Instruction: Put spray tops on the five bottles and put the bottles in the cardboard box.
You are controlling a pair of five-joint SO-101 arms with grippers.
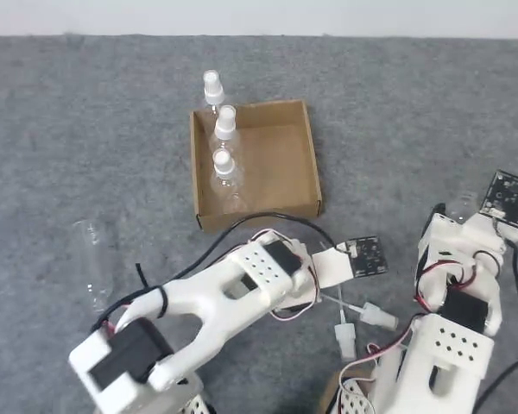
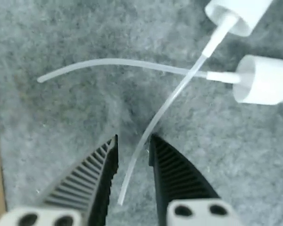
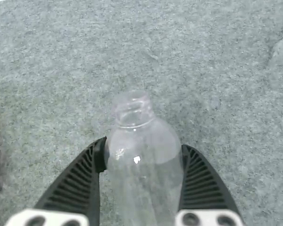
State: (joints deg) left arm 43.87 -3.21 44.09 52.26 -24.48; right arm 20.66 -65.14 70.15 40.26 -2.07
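**Tube between the left jaws, its top ahead and off to the right**

The left gripper [image 2: 133, 139] is spread a little with nothing clamped, and a thin tube [image 2: 172, 99] lies between its jaws. The tube's long axis runs away from the gripper to its top [image 2: 238, 14], so the free end is nearest and the cap farthest. A second top [image 2: 266, 80] lies just beside it, and its curved tube crosses the first farther out. Closing here would probably catch the first tube alone.

In the high view both tops sit lower right of centre at the left arm's tip, so that arm is the nearer one. The right gripper [image 3: 142, 149], at the right of that frame, is clenched on an uncapped bottle [image 3: 141, 136] whose neck points away from the fingers.

Farther off, a loose bottle [image 1: 93, 259] lies at the left without a top. At upper centre the box [image 1: 281, 172] holds two capped bottles [image 1: 225, 129]. A third capped bottle [image 1: 212, 86] stands at its far corner, and I cannot tell whether it is inside or behind.
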